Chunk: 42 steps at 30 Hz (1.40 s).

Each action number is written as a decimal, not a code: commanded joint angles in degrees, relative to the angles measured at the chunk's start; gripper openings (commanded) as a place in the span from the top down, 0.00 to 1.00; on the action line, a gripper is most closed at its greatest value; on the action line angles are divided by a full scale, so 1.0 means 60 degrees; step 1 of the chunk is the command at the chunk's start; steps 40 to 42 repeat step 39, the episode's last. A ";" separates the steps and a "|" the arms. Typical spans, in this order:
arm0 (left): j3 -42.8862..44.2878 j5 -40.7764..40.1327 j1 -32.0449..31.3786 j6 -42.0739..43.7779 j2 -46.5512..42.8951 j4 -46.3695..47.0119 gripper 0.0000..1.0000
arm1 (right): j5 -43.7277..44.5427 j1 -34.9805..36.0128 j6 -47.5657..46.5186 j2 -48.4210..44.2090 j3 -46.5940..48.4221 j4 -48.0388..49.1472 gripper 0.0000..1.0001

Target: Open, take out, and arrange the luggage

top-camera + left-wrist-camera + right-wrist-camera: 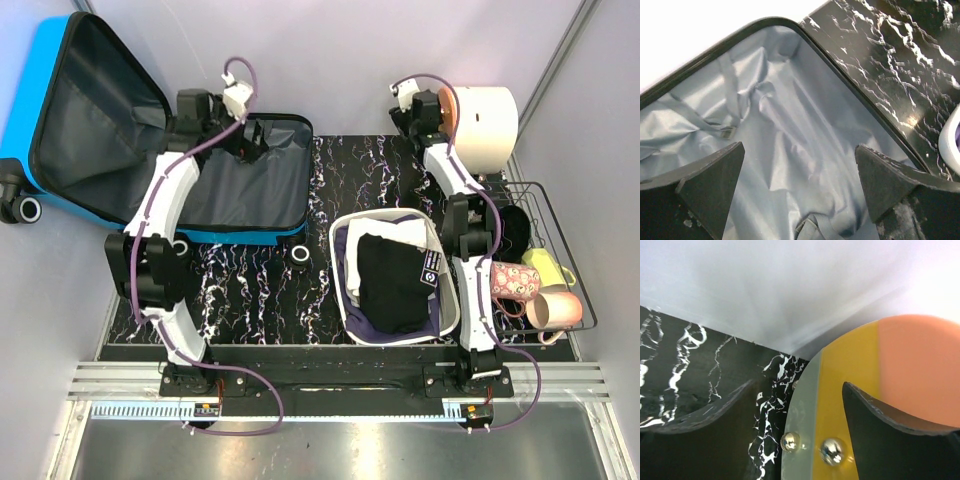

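The luggage (250, 195), bright blue with dark grey lining, lies open at the tabletop's far-left corner, lid raised. The left gripper (799, 150) hovers over the lining, fingers spread wide, holding nothing. At the far-right corner, the right gripper (799, 385) straddles a cream drum's (488, 125) rim, fingers parted, 1 clear of it.

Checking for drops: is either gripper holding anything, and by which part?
Left gripper: nothing, open over the suitcase. Right gripper straddles the rim of the cream drum, apparently without gripping.
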 commanded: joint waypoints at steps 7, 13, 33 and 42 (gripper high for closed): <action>0.4785 -0.0767 0.0893 -0.2729 0.1549 -0.4057 0.01 | -0.2984 0.0519 0.2153 -0.4368 -0.1362 -0.0784 0.16; 0.4538 -0.1219 0.1275 -0.3141 0.0877 -0.4394 0.01 | -0.3834 0.0534 0.3223 -0.6638 -0.3453 -0.1122 0.12; -0.1776 -0.3185 0.0719 -0.2804 -0.3108 -0.3883 0.01 | -0.4450 0.0373 0.5012 -1.2632 -1.1413 -0.1385 0.01; -0.1880 -0.3346 0.0660 -0.2833 -0.3416 -0.3502 0.01 | -0.4158 0.0373 0.5261 -1.2720 -1.1166 -0.1488 0.00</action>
